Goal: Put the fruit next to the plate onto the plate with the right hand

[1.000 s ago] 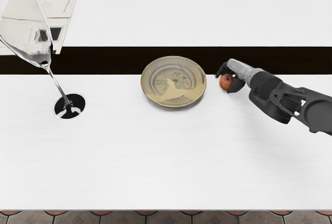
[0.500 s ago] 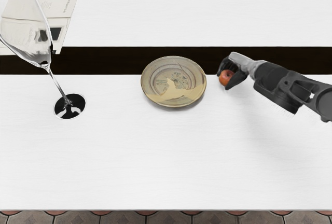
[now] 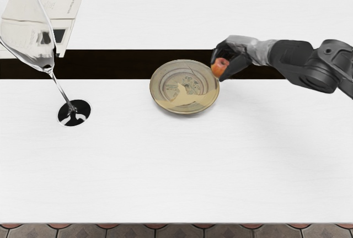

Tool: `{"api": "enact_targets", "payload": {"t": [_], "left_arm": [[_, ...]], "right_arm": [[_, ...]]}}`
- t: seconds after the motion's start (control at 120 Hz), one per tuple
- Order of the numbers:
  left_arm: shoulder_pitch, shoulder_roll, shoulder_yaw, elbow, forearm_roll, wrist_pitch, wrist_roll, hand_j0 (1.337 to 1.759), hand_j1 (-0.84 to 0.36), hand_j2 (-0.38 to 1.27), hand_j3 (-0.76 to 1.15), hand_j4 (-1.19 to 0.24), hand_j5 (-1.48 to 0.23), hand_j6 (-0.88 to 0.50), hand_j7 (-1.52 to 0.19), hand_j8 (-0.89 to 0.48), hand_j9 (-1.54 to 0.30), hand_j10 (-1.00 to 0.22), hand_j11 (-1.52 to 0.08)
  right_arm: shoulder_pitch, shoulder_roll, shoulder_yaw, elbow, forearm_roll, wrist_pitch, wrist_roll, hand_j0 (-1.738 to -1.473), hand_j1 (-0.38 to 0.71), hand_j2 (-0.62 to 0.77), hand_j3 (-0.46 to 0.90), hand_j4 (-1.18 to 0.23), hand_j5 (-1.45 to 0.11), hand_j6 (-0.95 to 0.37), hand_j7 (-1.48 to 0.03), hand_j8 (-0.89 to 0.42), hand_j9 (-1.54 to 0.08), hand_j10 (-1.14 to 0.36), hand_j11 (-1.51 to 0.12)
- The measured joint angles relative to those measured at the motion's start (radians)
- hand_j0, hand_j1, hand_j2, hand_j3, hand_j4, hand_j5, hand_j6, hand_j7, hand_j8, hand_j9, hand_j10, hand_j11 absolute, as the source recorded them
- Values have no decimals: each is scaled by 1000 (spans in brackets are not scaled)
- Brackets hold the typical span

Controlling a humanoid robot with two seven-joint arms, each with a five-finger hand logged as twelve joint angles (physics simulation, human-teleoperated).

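Right hand [image 3: 229,56] grips the fruit [image 3: 220,67], fingers curled around it, raised at the right rim of the plate [image 3: 184,86] on the table [image 3: 176,155].

I work in a dining place, a home dining room or a restaurant; I cannot tell which. In front of me lies a long white table [image 3: 165,166] set with an ornate gold-toned plate [image 3: 155,86] and a tall stemmed wine glass [image 3: 27,34]. Beyond a dark gap [image 3: 121,64] stands a second white table [image 3: 193,15] carrying a printed card [image 3: 63,4], something like a menu. Terracotta floor tiles [image 3: 176,231] show past the near table edge. The flat, clean surfaces look computer-rendered.
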Motion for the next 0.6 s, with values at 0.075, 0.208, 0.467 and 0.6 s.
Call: {"api": "enact_targets", "payload": {"t": [0.075,0.208,0.467,0.6], "left_arm": [[0,0,0,0,0,0,0,1658,55,49,0,-245,-318,-245,-318,-245,-318,-245,-318],[0,0,0,0,0,0,0,1658,55,49,0,-245,-318,-245,-318,-245,-318,-245,-318],[0,0,0,0,0,0,0,1658,55,49,0,-245,-318,-245,-318,-245,-318,-245,-318],[0,0,0,0,0,0,0,1658,55,49,0,-245,-318,-245,-318,-245,-318,-245,-318]], "right_arm": [[20,35,-3,12,-3,4,-3,-1656,403,341,1,-737,-1092,-347,-1011,-288,-1037,-555,-1019],[49,99,-20,17,-32,6,-4,-1658,395,332,2,-735,-1120,-332,-1022,-277,-1078,-540,-1069],[62,189,-74,-6,-121,1,-5,-1658,394,319,2,-731,-1149,-323,-1030,-252,-1116,-520,-1117],[63,217,-102,-27,-145,-15,-6,-1658,391,304,2,-733,-1149,-320,-1031,-242,-1129,-512,-1130]]}}
